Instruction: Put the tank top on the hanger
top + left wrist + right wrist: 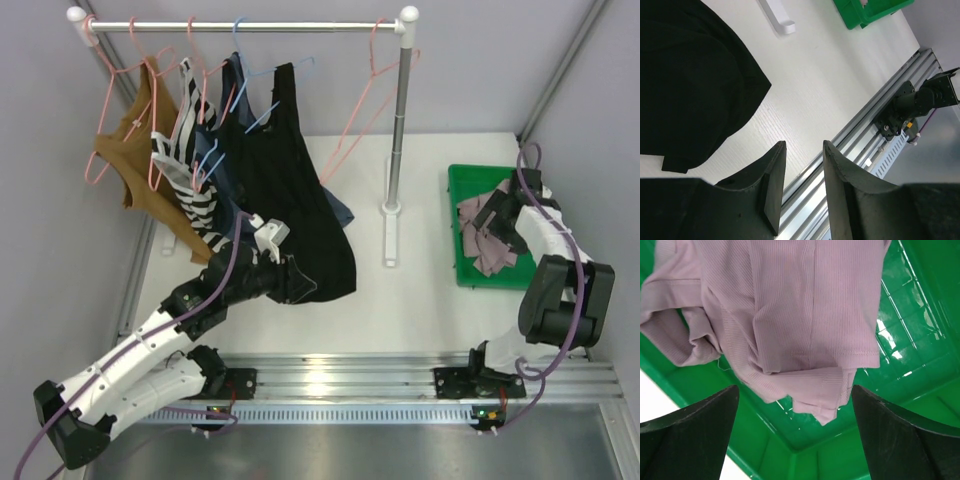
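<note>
The mauve-pink tank top point(480, 245) lies crumpled in a green bin point(462, 180) at the table's right. My right gripper point(497, 215) hovers just over it, open. In the right wrist view the ribbed fabric point(790, 305) sits slightly beyond the gripper point(794, 390), with nothing between the jaws. An empty salmon-pink hanger point(360, 105) hangs at the rail's right end. My left gripper point(300, 278) is raised beside the hem of the black tank top point(300, 190). It is open and empty point(802, 145), with table and rail showing through the gap.
A clothes rack stands at the back, with its post point(398, 130) and white foot point(390, 235). It carries a mustard-brown top point(135, 165), a striped top point(195, 190) and light-blue hangers point(255, 85). Grey walls close both sides. The green bin's wall point(910, 315) rises around the right gripper.
</note>
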